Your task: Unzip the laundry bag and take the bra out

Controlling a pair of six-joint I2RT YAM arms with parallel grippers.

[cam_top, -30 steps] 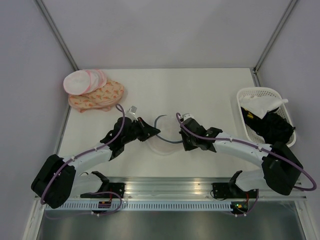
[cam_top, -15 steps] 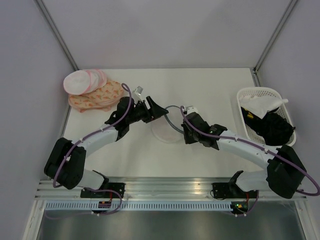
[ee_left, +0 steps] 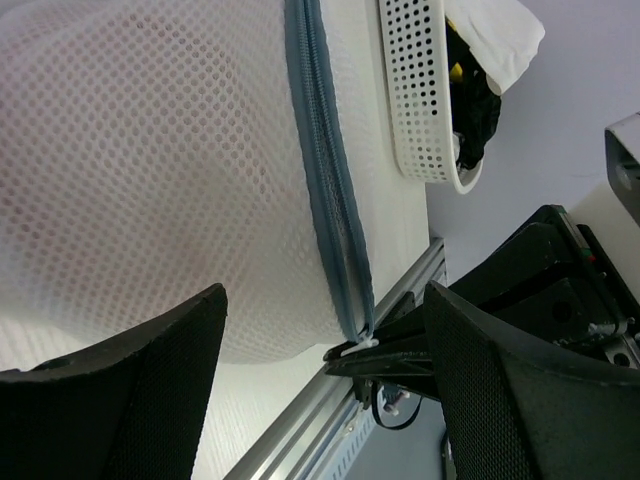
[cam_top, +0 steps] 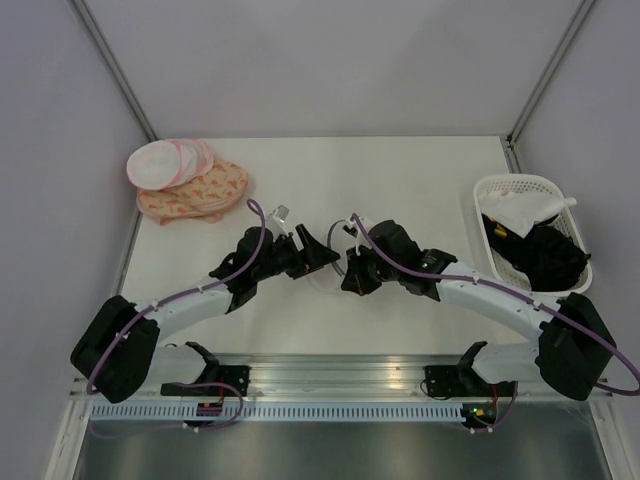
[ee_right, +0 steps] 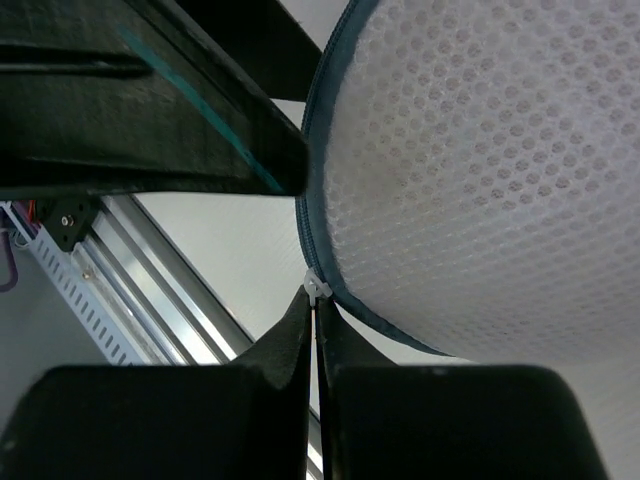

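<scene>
The laundry bag [ee_left: 150,180] is a white mesh pouch with a grey-blue zipper [ee_left: 325,180], and it fills both wrist views [ee_right: 480,170]. My right gripper [ee_right: 318,305] is shut on the small white zipper pull [ee_right: 317,288] at the bag's lower rim. The left wrist view shows the same pull [ee_left: 362,345] pinched by those black fingers. My left gripper [ee_left: 322,300] is open, its fingers spread on either side of the bag's edge and holding nothing. From above, the two grippers [cam_top: 318,255] [cam_top: 350,272] meet at mid-table and cover the bag. A faint pink tint shows through the mesh; the bra is not plainly seen.
A white perforated basket [cam_top: 530,185] with black and white garments stands at the right edge, and also appears in the left wrist view [ee_left: 420,120]. Stacked white rounds with pink edges [cam_top: 165,163] lie on an orange-patterned cloth [cam_top: 195,192] at the back left.
My left gripper has opened, swung up and away, then come back beside the bag. The right gripper stayed shut on the zipper pull and shifted slightly left.
</scene>
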